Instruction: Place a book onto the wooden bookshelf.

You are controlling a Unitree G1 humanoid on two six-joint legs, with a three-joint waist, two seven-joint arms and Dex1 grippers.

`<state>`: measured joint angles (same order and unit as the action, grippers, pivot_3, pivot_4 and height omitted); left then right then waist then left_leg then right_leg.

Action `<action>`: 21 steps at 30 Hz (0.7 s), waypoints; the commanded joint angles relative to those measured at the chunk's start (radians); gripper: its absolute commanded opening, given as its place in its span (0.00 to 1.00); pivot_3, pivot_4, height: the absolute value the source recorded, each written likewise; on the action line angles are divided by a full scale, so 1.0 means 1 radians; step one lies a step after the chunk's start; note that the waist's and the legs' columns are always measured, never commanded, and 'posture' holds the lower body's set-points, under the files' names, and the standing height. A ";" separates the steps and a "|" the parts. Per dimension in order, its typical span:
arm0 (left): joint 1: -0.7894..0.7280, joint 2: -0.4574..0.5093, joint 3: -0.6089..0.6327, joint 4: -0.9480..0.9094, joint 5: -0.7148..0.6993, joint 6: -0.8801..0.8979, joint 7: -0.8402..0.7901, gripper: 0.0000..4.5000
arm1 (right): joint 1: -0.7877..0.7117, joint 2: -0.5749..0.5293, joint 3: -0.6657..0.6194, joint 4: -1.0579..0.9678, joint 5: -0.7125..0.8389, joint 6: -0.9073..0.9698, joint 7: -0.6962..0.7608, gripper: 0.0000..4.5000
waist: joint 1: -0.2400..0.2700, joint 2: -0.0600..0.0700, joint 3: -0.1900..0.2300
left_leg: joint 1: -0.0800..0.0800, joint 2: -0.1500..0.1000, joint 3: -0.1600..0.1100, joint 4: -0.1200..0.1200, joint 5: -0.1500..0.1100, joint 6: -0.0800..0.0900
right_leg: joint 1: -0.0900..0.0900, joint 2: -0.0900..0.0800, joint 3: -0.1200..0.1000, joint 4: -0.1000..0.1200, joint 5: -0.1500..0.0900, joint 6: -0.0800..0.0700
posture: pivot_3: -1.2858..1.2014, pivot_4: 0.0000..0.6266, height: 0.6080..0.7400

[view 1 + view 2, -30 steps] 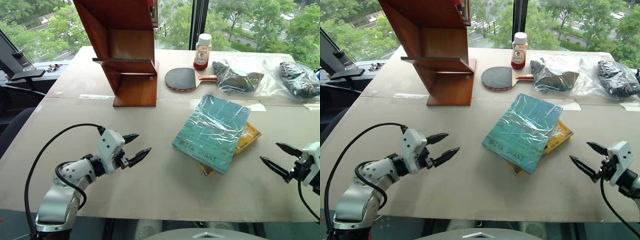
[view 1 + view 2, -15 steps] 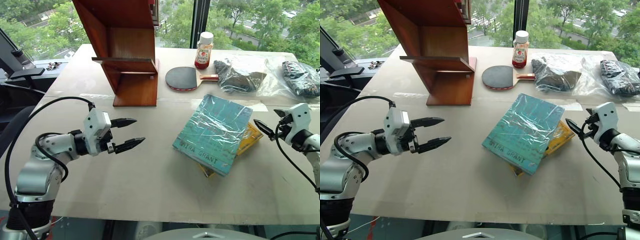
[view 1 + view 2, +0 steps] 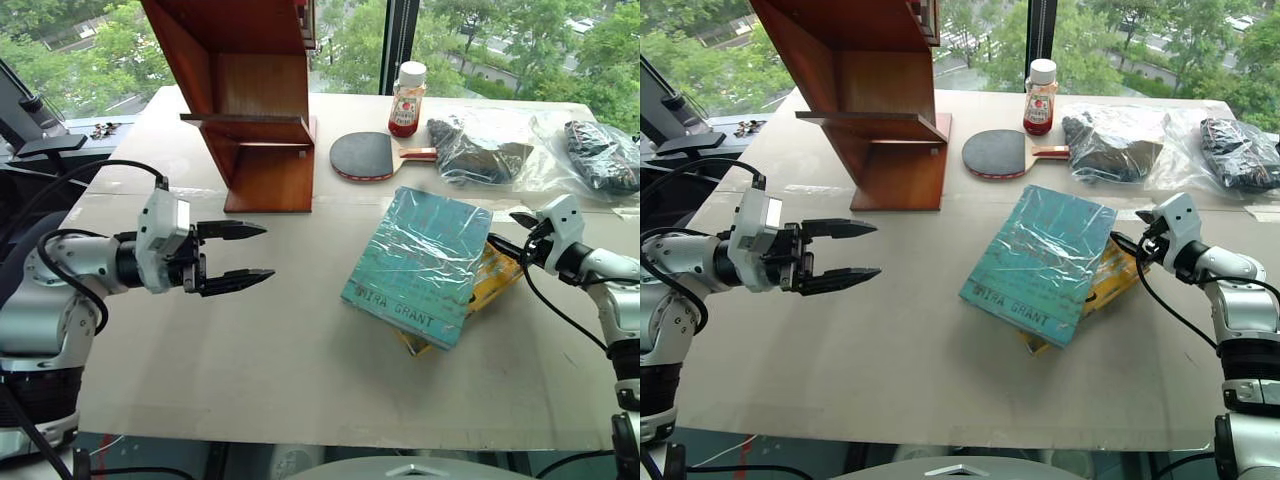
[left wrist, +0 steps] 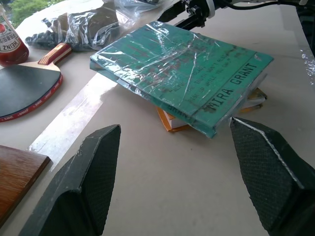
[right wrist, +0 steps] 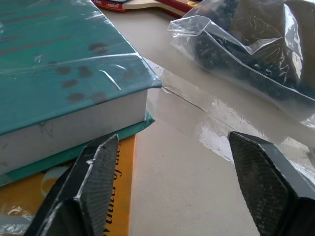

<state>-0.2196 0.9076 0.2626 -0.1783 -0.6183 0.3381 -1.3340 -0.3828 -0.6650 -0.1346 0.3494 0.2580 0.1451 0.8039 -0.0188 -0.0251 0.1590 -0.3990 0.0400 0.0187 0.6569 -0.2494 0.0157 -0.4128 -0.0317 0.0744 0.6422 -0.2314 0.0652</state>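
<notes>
In the right wrist view, the right gripper (image 5: 172,191) is seen with its two fingers (image 5: 91,189) spread apart and nothing between them except bare worktop (image 5: 182,196). The near corner of the book (image 5: 59,73) lies just ahead of one finger, its white page edge exposed, with the yellow book (image 5: 74,206) underneath it. Whether that finger touches the yellow cover cannot be told. A clear bag of dark items (image 5: 256,54) is seen beyond the other finger.

In the left wrist view, the left gripper (image 4: 182,172) is shown with its fingers (image 4: 93,167) held wide and empty. The book is framed between them but lies well ahead, apart from both tips, and "MIRA GRANT" can be read along its edge. A paddle (image 4: 27,81) and a ketchup bottle (image 4: 10,42) are seen off to one side.

From the head views, the book is seen lying tilted on the yellow book, right of centre on the worktop. The right arm is extended forward and angled inward, so that its gripper sits at the book's right-hand corner. The left arm is bent at the elbow, its gripper held above the worktop and pointed roughly level towards the right. The wooden bookshelf (image 3: 250,110) is seen standing at the far left of the worktop, well apart from the book.
</notes>
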 commanded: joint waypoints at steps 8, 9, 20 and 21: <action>-0.005 0.008 0.013 -0.016 -0.017 -0.009 -0.012 0.81 | -0.079 0.006 -0.004 0.063 -0.022 -0.071 0.025 0.01 | -0.009 0.000 0.000 | 0.000 0.000 0.000 0.000 0.000 0.000 | 0.000 0.000 0.000 0.000 0.000 0.000 | 0.52 0.24 1.00; -0.004 0.009 0.014 -0.014 -0.016 -0.010 -0.014 0.81 | -0.095 0.009 -0.002 0.079 -0.026 -0.080 0.023 0.01 | -0.011 0.000 0.000 | 0.000 0.000 0.000 0.000 0.000 0.000 | 0.000 0.000 0.000 0.000 0.000 0.000 | 0.52 0.24 1.00; -0.024 0.000 0.004 -0.010 -0.015 -0.005 -0.007 0.81 | -0.273 0.046 0.031 0.335 -0.111 -0.236 0.001 0.01 | -0.025 0.000 0.000 | 0.001 0.000 0.000 0.000 0.000 0.000 | 0.000 0.000 0.000 0.000 0.002 0.003 | 0.52 0.24 1.00; -0.023 0.001 0.005 -0.009 -0.016 -0.005 -0.007 0.81 | -0.277 0.049 0.033 0.344 -0.110 -0.246 0.009 0.01 | -0.025 0.000 0.000 | 0.001 0.000 0.000 0.000 0.000 0.000 | 0.000 0.000 0.000 0.000 0.002 0.003 | 0.52 0.24 1.00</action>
<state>-0.2321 0.9053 0.2566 -0.1747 -0.6203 0.3387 -1.3437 -0.6421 -0.6135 -0.0947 0.6889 0.1452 -0.0645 0.8015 -0.0435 -0.0248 0.1593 -0.3984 0.0400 0.0185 0.6563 -0.2494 0.0156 -0.4128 -0.0316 0.0744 0.6425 -0.2296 0.0679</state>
